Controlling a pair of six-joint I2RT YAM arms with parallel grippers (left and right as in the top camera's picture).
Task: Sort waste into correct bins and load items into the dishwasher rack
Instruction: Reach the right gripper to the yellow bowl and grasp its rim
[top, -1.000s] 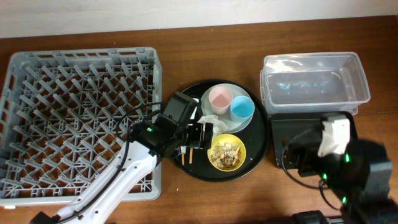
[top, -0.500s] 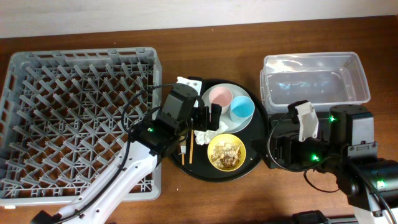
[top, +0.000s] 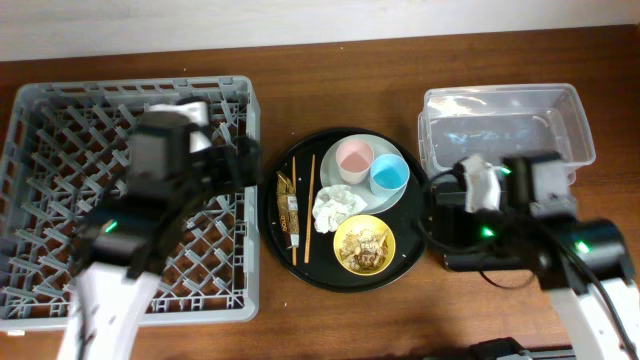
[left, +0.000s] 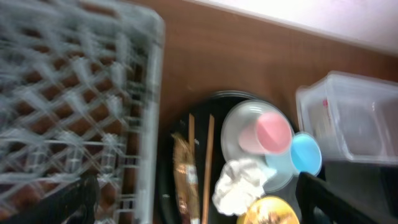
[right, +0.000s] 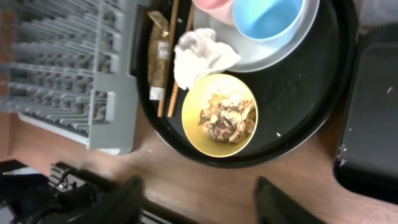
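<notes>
On the round black tray sit a pink cup and a blue cup on a pale plate. Beside them lie crumpled tissue, a yellow bowl of food scraps, two chopsticks and gold-brown wrappers. My left gripper is open and empty, high over the right edge of the grey rack. The right gripper is open and empty, hovering over the left edge of the black tray bin, to the right of the bowl.
The clear tub stands behind the black tray bin at the right. The rack's right wall lies close against the round tray. The left arm is blurred in the overhead view. Bare wooden table runs along the back and front edges.
The left arm has swung left from above the round tray to over the rack, uncovering the wrappers and chopsticks. The right arm has moved to the left, and its jaws stand narrower.
</notes>
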